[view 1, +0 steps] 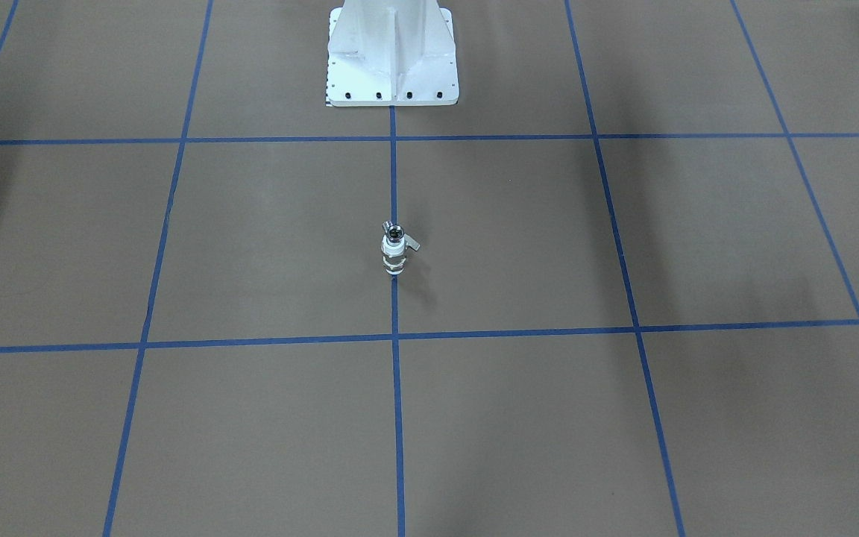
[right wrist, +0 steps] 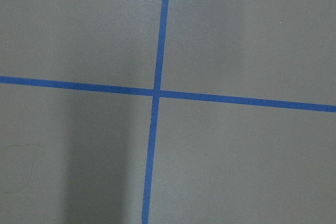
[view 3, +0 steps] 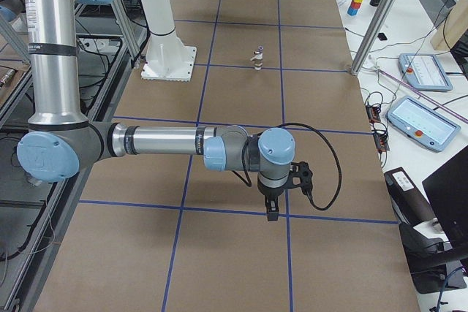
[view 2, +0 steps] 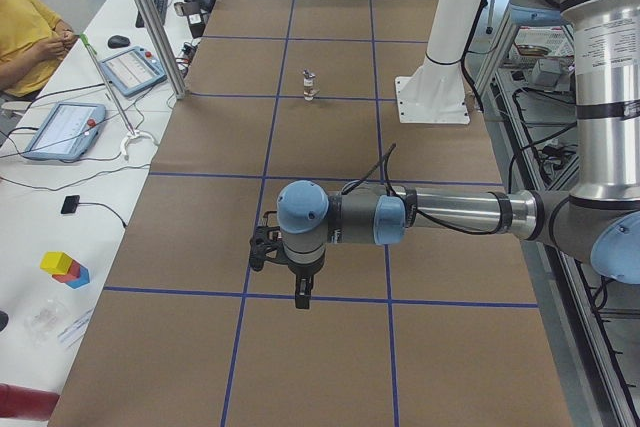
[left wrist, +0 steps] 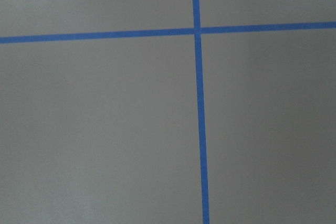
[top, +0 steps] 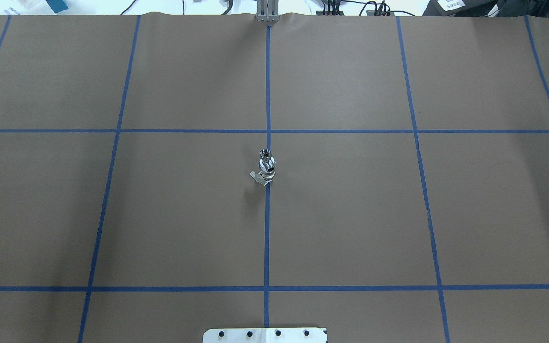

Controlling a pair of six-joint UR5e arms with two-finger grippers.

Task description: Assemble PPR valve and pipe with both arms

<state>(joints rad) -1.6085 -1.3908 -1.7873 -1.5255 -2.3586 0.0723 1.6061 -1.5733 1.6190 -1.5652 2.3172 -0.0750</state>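
Note:
The PPR valve (view 1: 394, 259), white with metal bands and a grey side lever, stands upright on the centre tape line. The pipe (view 1: 394, 232), a shiny silver stub with an open head, sits on top of it. Both also show in the overhead view, valve (top: 266, 172) and pipe (top: 265, 154). Neither arm shows in the overhead or front-facing views. My left gripper (view 2: 298, 292) hangs over the table far from the valve (view 2: 310, 87). My right gripper (view 3: 271, 210) hangs likewise at the opposite end. I cannot tell if either is open. The wrist views show only paper and tape.
The white pedestal (view 1: 392, 67) stands behind the valve. Blue tape lines (top: 267, 228) grid the brown table. Side benches hold tablets (view 2: 65, 127) and coloured blocks (view 2: 65, 267). A person in yellow (view 2: 25, 37) sits at the left bench.

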